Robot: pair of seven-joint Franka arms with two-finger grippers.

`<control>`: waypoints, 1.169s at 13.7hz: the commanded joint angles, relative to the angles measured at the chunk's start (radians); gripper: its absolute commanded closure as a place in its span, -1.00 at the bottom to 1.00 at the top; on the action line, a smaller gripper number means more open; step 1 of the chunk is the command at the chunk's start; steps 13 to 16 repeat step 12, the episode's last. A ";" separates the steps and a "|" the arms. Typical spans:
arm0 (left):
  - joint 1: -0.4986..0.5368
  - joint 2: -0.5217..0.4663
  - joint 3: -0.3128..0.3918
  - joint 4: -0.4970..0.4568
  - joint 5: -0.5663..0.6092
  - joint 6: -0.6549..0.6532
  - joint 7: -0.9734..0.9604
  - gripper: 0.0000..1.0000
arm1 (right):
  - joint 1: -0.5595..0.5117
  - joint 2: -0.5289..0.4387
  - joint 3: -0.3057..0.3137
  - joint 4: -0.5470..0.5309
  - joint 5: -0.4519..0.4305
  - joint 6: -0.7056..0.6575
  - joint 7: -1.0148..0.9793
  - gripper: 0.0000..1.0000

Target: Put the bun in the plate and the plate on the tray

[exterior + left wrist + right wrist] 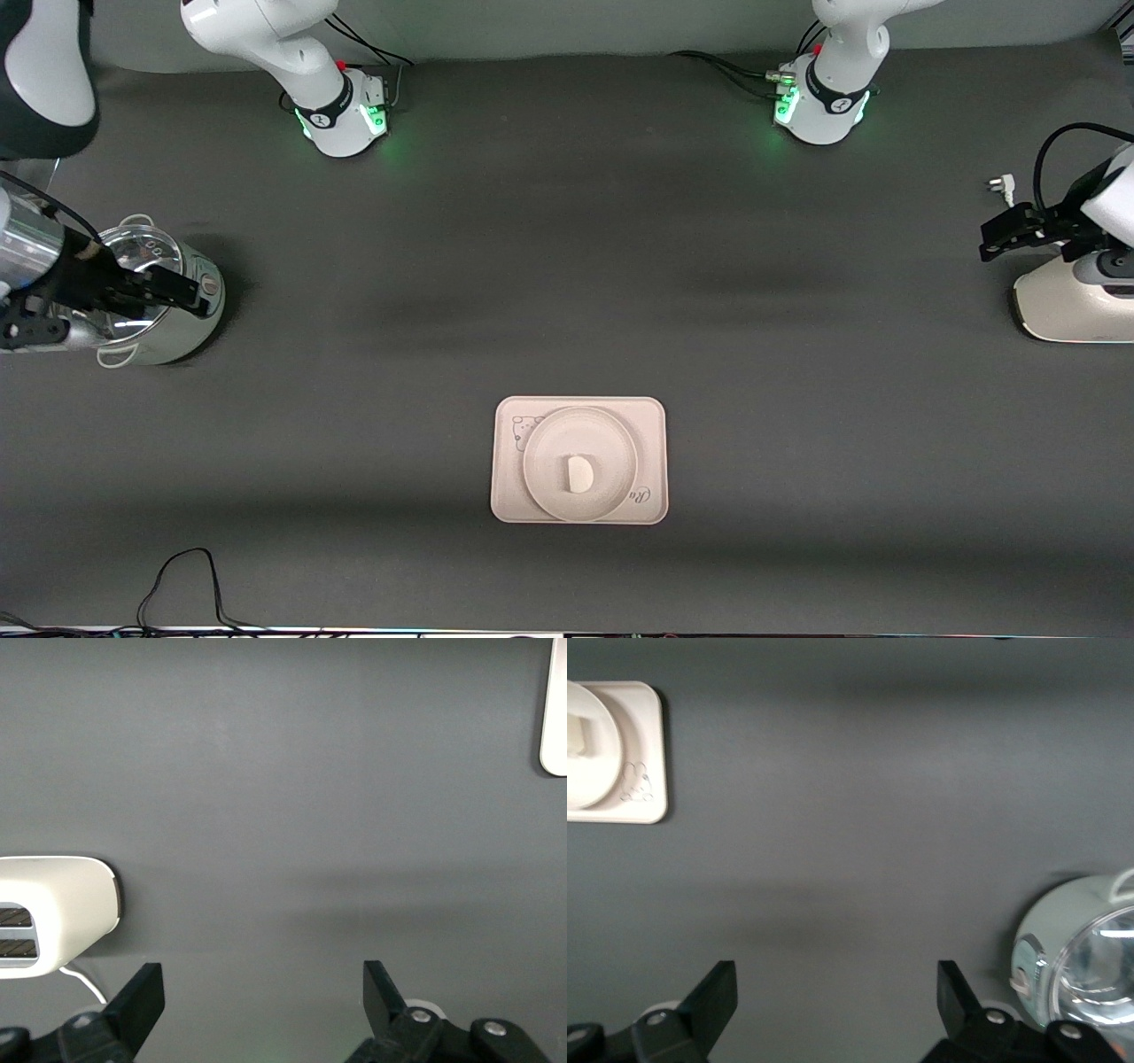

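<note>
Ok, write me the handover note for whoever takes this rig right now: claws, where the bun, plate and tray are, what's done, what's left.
Left claw: open, empty, over the toaster at the left arm's end of the table; arm waiting.
Right claw: open, empty, over the pale green pot at the right arm's end.
Bun: lying in the middle of the plate.
Plate: sitting on the tray, in the middle of the table, near the front camera.
Done: bun in plate, plate on tray.
Left: nothing that shows; both claws are well away from the tray.
</note>
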 commanded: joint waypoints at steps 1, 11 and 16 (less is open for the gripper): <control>0.005 -0.003 -0.002 -0.007 -0.015 0.002 -0.005 -1.00 | -0.210 -0.089 0.242 -0.102 -0.041 0.040 -0.011 -1.00; -0.002 0.032 -0.004 -0.007 -0.015 0.023 -0.008 -1.00 | -0.246 -0.098 0.316 -0.101 -0.041 0.009 0.013 -1.00; -0.006 0.032 -0.004 -0.007 -0.014 0.025 -0.008 -1.00 | -0.246 -0.101 0.313 -0.099 -0.041 0.001 0.012 -1.00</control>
